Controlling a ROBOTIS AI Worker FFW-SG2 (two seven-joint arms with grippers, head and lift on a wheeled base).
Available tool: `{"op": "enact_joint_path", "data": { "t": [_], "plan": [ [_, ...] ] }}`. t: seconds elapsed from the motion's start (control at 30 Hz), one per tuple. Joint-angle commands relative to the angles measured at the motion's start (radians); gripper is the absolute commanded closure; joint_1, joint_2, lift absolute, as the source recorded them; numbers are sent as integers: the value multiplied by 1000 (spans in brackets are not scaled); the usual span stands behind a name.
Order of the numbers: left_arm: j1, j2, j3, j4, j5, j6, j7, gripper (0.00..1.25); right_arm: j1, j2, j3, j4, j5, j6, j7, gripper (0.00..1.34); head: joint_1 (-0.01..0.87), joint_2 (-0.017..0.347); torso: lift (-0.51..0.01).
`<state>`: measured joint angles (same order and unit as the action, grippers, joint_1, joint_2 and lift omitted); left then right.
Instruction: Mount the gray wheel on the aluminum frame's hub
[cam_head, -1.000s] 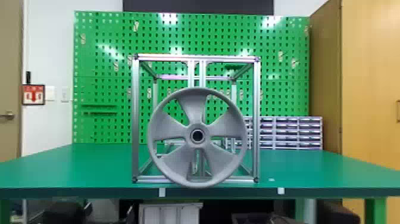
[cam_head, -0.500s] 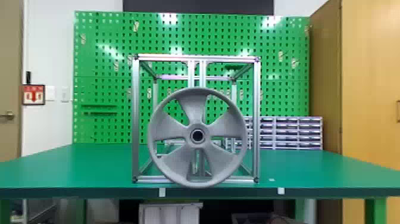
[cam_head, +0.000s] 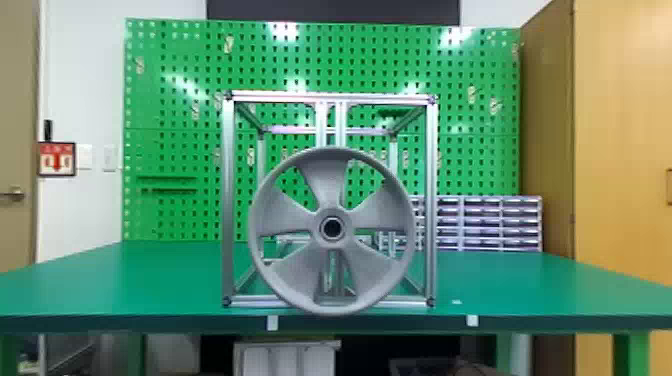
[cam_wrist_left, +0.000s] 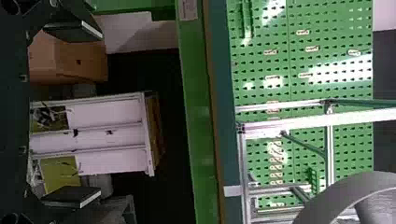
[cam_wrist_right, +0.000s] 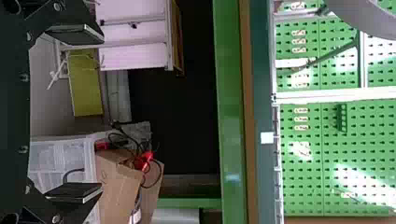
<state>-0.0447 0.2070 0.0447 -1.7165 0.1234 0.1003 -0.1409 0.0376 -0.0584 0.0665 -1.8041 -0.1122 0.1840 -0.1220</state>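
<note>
Evenly five-spoked, matte gray wheel (cam_head: 332, 244)

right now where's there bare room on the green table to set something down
Bare green table lies left of the aluminum frame, and right of it before the drawer rack, bar a small white speck. Crowded at the frame's front, where the wheel is.

Silvery boxy aluminum frame (cam_head: 228, 200) on flat green table (cam_head: 125, 280). Round gray spoked wheel (cam_head: 325, 185) before frame. Perforated green pegboard (cam_head: 170, 100) behind; boxy pale drawer rack (cam_head: 480, 222) back right.
</note>
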Motion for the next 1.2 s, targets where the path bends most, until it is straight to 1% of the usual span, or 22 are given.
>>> {"op": "enact_joint_path", "data": {
  "t": [0.0, 0.07, 0.17, 0.23, 0.33, 0.43, 0.5, 0.7, 0.83, 1.17],
  "plan": [
    [16, -4, 14, 18, -53, -31, -11, 124, 16, 5, -14, 42, 23, -69, 32, 182, -5, 6, -499],
    [17, -6, 17, 43, -62, -51, -22, 125, 22, 5, -14, 57, 51, -101, 42, 183, -5, 6, -499],
    [22, -9, 23, 83, -53, -91, -34, 127, 25, 3, -11, 89, 60, -138, 42, 183, -5, 6, -499],
    [26, -15, 27, 100, -53, -114, -34, 127, 24, 5, -8, 118, 59, -178, 42, 183, -5, 6, -499],
    [26, -31, 40, 115, -53, -136, -34, 127, 21, 8, -7, 135, 60, -184, 42, 185, -5, 6, -499],
    [22, -40, 47, 117, -53, -145, -36, 127, 15, 12, -5, 144, 72, -189, 42, 185, -5, 6, -499],
    [17, -40, 47, 117, -53, -152, -37, 127, 13, 12, -4, 147, 74, -189, 42, 185, -5, 6, -499],
    [9, -41, 46, 118, -53, -154, -37, 127, 1, -3, 9, 152, 72, -195, 48, 185, -5, 6, -499],
    [6, -41, 43, 121, -51, -154, -37, 127, -4, 0, 7, 158, 51, -195, 48, 185, -5, 6, -499],
    [-1, -44, 40, 124, -45, -154, -37, 127, -7, 5, 10, 161, 48, -193, 48, 191, -5, 6, -499]
  ]
}}
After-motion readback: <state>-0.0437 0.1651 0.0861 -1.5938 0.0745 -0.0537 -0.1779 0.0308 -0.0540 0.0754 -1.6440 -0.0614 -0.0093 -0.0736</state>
